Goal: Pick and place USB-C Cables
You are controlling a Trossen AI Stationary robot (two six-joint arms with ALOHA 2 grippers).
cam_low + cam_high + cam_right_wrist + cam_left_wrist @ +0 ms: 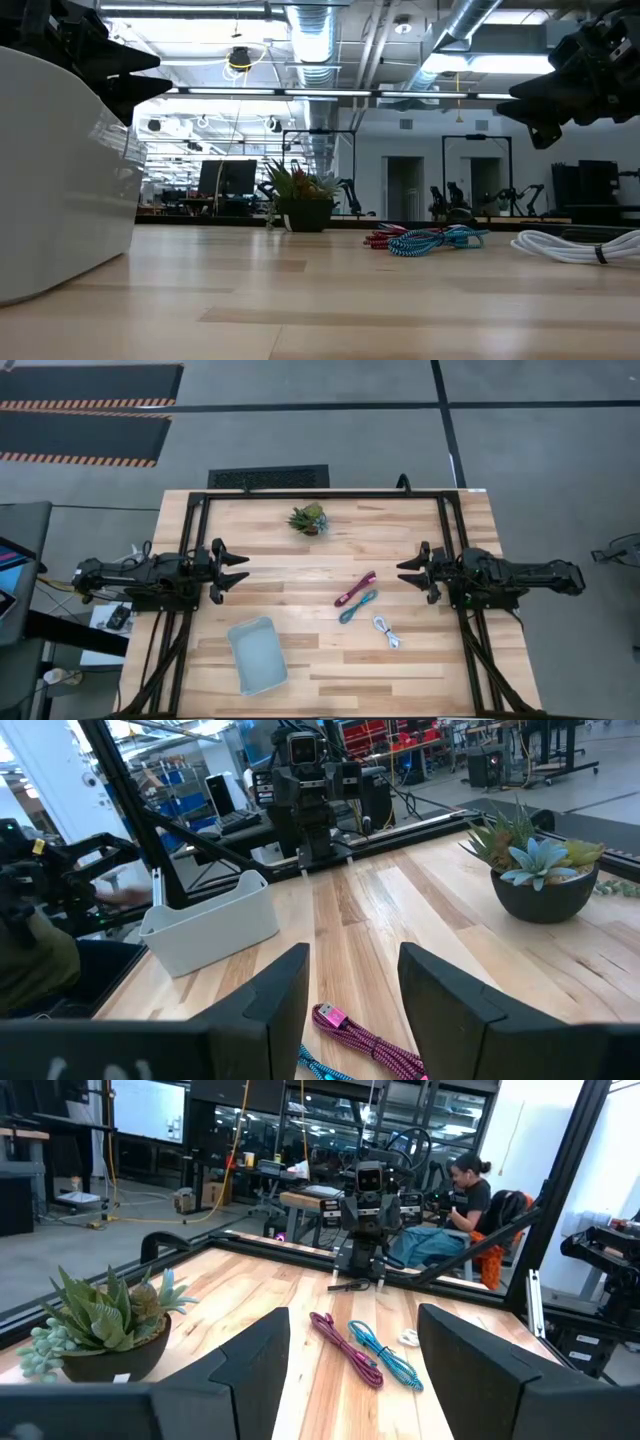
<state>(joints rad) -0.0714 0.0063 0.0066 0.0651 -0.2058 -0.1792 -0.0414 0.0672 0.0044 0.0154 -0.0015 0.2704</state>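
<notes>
Three coiled cables lie flat on the wooden table right of centre: the magenta-pink one, the teal one beside it, and the white-grey one nearest the near edge. My left gripper hovers open at the table's left side, well away from the cables. My right gripper hovers open at the right side, just right of the pink cable and above table level.
A pale blue-white open tray sits on the table near the left front. A small potted succulent stands near the far edge. A black frame rail borders the table. A person sits beyond the table.
</notes>
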